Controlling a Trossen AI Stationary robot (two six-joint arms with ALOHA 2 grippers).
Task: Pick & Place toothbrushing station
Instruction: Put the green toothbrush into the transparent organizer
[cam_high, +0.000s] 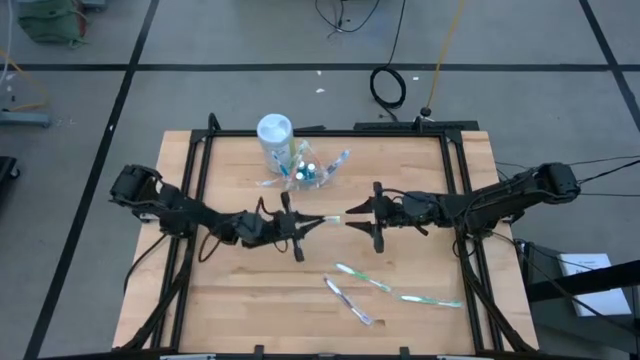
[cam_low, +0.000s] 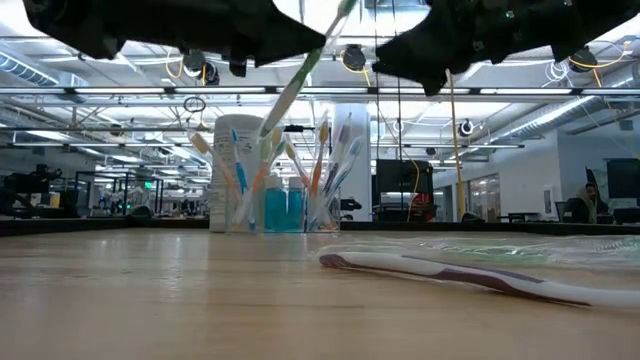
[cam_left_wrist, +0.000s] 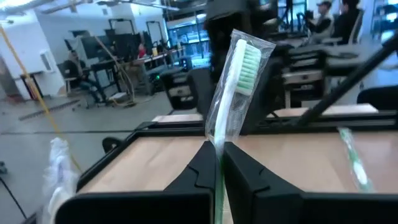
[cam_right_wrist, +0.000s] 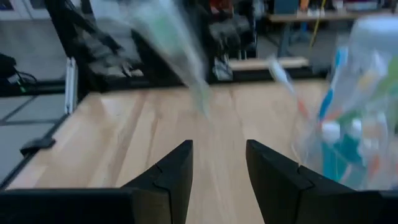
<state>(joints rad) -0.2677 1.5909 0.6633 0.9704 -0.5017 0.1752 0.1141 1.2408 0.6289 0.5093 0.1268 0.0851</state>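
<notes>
Left gripper is pinched tight on a green toothbrush that is wrapped in clear plastic. The brush is held up above the wooden table, in front of the clear holder, on the side away from the room. Its bristle end is pointed at the right gripper, which is held with its fingers apart and nothing between them, just past the tip of the brush. The holder is seen at the back of the table, with brushes and small bottles of blue liquid inside, and a white can is stood just beside it. Three more wrapped toothbrushes are left lying flat, farther from the holder than the grippers.

The step looks like a hand-over, or a carry to the holder. The brush is thin and the wrap is slippery, so the pinch should be kept firm. The open fingers should be closed on the brush before the pinch is let go. The brush should be moved slowly and tipped upright, so that the holder is not knocked
</notes>
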